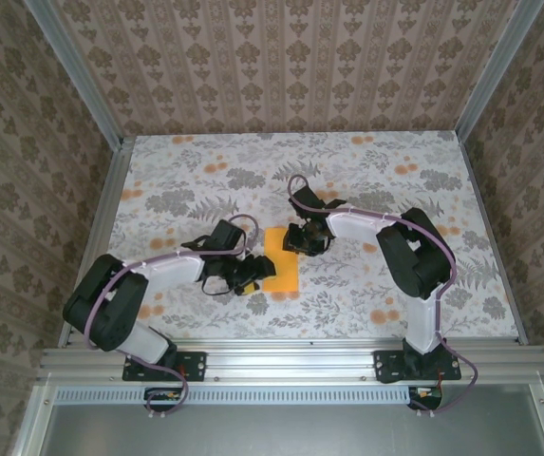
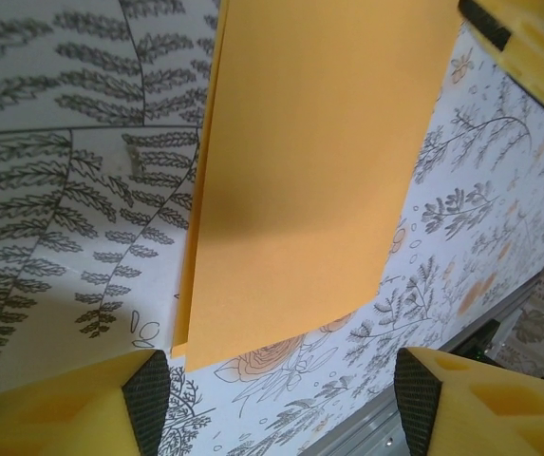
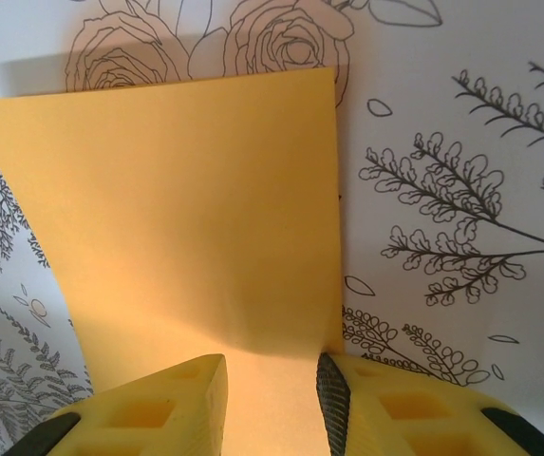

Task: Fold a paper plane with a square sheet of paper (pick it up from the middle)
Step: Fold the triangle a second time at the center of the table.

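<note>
ok so the orange sheet (image 1: 279,258) is lying roughly mid-worktop, folded over into a tall rectangle. From the left wrist cam you can see two layers stacked along its left edge (image 2: 309,190), not quite lined up, and the near short edge is lifted off the floral worktop (image 1: 196,161)

left tool (image 1: 253,277) is parked at the near-left corner of the sheet with its fingers spread wide and nothing between them (image 2: 281,404). The paper's near edge stops just short of that gap

right tool (image 1: 308,239) is at the far-right corner. Its fingers are a narrow gap apart (image 3: 270,380) and the sheet (image 3: 186,209) runs right into that gap, bowing up toward the camera. Honestly can't tell if it's actually pinching the paper or just straddling it. The far edge and right edge look straight and clean from there

room-wise: plenty of bare worktop on both sides and beyond the sheet. The aluminium rail (image 1: 281,359) at the near edge is a fair bit back from it
</note>
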You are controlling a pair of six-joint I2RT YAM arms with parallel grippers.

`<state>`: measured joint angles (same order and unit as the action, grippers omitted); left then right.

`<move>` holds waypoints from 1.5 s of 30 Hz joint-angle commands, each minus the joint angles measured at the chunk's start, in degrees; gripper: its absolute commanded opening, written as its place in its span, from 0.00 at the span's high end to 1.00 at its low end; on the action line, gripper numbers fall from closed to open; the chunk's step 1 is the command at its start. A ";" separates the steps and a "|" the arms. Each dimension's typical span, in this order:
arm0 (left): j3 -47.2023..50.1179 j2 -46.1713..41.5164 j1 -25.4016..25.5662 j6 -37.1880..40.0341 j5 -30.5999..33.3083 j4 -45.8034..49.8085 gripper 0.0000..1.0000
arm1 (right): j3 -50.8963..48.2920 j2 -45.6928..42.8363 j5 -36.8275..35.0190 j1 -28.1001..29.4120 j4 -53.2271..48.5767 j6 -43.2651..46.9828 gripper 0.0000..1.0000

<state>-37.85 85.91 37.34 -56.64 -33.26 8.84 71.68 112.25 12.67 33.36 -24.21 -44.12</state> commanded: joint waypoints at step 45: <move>1.33 -3.49 -0.25 -2.63 3.99 -4.27 0.49 | -3.99 3.75 0.78 -0.53 0.91 -1.42 0.66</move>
<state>-37.08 82.54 37.41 -59.18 -27.81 5.52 70.61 112.57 15.22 32.84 -20.95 -45.17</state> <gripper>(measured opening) 0.514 0.340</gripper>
